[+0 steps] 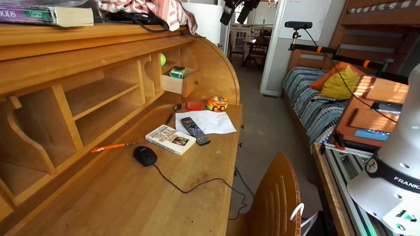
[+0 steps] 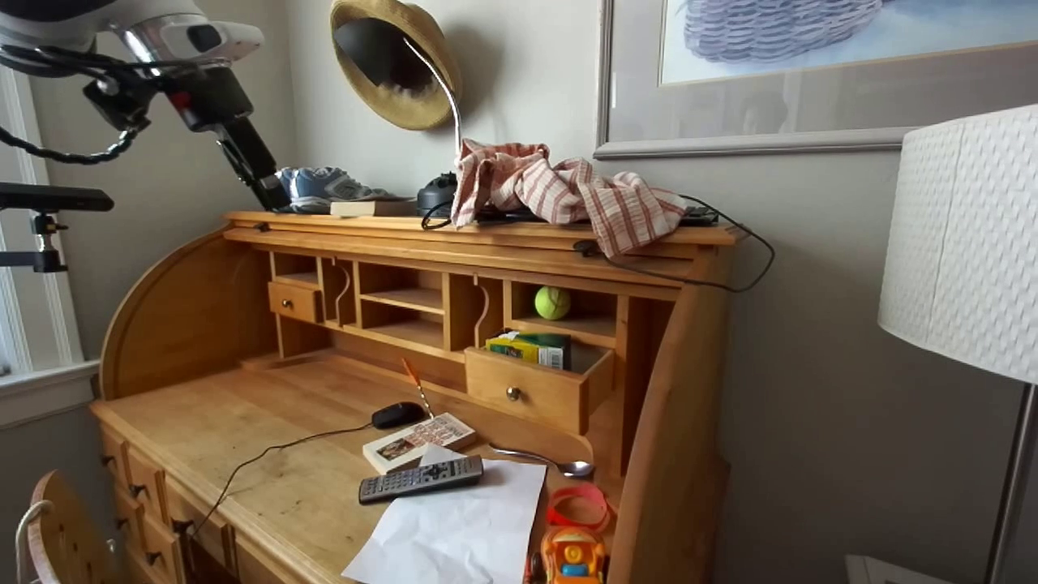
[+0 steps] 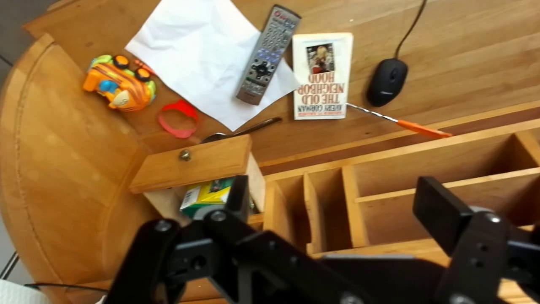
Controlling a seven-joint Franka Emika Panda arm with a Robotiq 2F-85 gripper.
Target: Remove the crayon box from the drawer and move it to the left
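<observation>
The green and yellow crayon box (image 1: 177, 72) sits in the pulled-out small wooden drawer (image 1: 173, 84) of the desk organiser. In an exterior view the box (image 2: 527, 350) pokes above the rim of the drawer (image 2: 495, 380). In the wrist view the box (image 3: 206, 196) is partly hidden by the drawer front (image 3: 198, 162) and a gripper finger. My gripper (image 3: 337, 192) is open and empty, its fingers wide apart. It hangs high, well away from the drawer; it also shows in both exterior views, at the top edge (image 1: 234, 17) and near the desk's upper ledge (image 2: 272, 193).
A tennis ball (image 2: 552, 302) lies in the pigeonhole above the drawer. On the desktop lie a book (image 1: 170, 139), remote (image 1: 195, 131), paper (image 1: 213, 121), mouse (image 1: 145, 156), orange-handled tool (image 1: 108, 147), spoon, red ring and toy car (image 1: 217, 103). A cloth (image 2: 559, 191) covers part of the upper ledge.
</observation>
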